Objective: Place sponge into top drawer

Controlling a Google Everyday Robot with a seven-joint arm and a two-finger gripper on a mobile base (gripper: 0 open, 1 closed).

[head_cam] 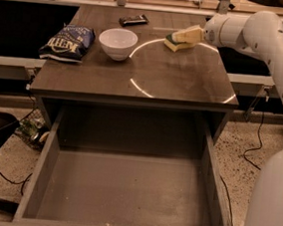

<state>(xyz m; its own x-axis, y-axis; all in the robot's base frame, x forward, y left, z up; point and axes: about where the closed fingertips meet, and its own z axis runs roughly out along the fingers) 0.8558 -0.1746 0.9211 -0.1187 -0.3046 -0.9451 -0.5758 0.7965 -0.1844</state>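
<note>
Four things sit on your dark wood-grain bench top [184, 84]. The small rectangular sponge [173, 43], pale yellow foam with a dark green scrub layer, lies near the far right corner. Your gripper [190, 34], pale yellow at its tip, reaches in from the right edge on the white arm [268, 39] and is at the sponge's upper right side. You cannot tell from this view whether the gripper has closed on the sponge or is still open. A round white bowl [117, 42] stands left of the sponge, about midway along the bench's width and toward the far edge. A crumpled dark blue snack bag [68, 43] lies at the left edge, just beside the bowl. A dark flat wrapped bar [133, 19] lies at the far edge, behind the bowl. The wide grey wood-grain top drawer [123, 198] stands pulled out from under the front edge, well apart from the sponge.
</note>
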